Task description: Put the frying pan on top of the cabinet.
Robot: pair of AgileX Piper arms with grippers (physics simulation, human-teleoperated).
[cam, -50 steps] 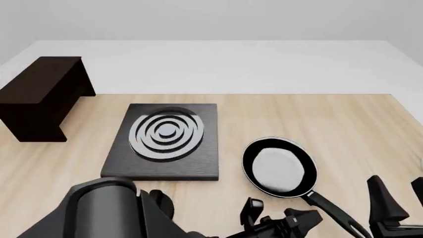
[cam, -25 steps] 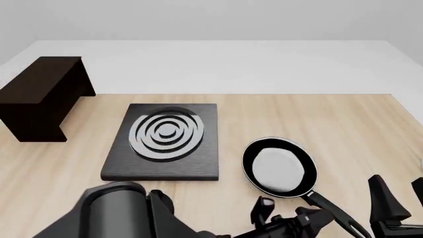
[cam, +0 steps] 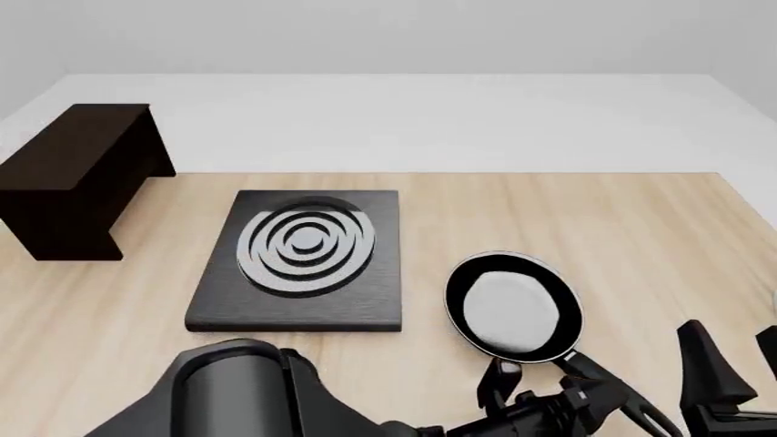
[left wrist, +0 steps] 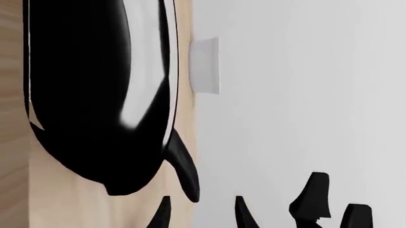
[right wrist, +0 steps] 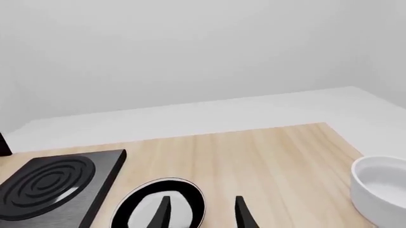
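Evidently, the left pincer (cam: 552,401) hangs open, empty, beside the frying pan (cam: 512,308) handle, presumably to grip it for the cabinet (cam: 75,175).

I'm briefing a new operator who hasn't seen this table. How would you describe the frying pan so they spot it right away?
Start from the flat black stove plate with silver rings near the middle of the light wooden table. Just to its right and nearer the arms sits the round black frying pan. Its glossy grey-white inside and long black handle set it apart from the square plate and the dark brown box-shaped cabinet at far left.
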